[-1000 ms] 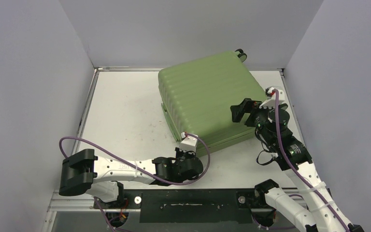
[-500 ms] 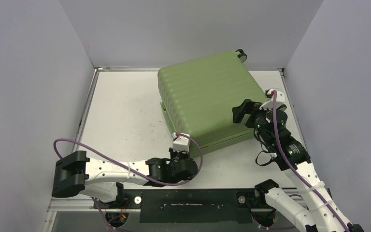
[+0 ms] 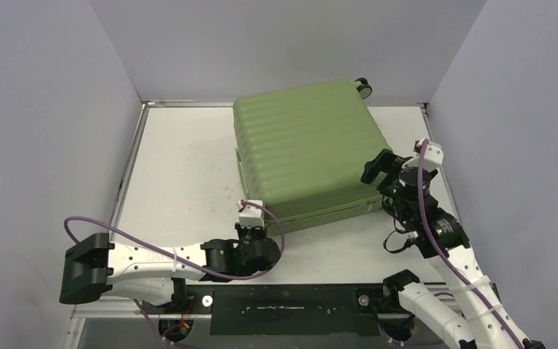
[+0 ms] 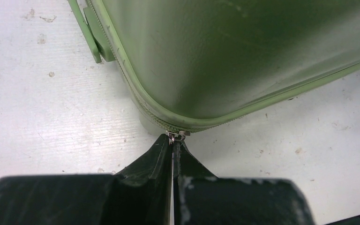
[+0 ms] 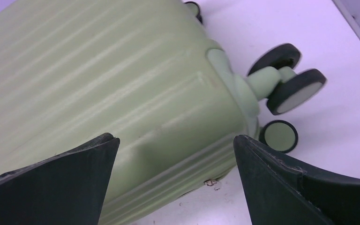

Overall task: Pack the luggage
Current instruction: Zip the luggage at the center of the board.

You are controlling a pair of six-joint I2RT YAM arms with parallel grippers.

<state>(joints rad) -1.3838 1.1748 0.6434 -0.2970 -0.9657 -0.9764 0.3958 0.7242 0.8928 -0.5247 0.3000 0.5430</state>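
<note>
The left gripper [image 4: 173,142] is clenched on the small metal zipper pull [image 4: 178,134] at the near-left corner of the closed light-green suitcase [image 3: 301,149], which lies flat toward the far right of the white table [image 3: 182,167]. The right gripper [image 5: 176,138] hangs wide open and empty beside the corner that carries the wheels [image 5: 286,70]. With so little metal between the pads, the pull could slip free on the corner's curve, or the unbraced case could slide with the tug instead.

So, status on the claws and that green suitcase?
Left gripper shut on zipper pull. Right gripper open, near the wheels. Luggage lid down. Nothing blocking.
</note>
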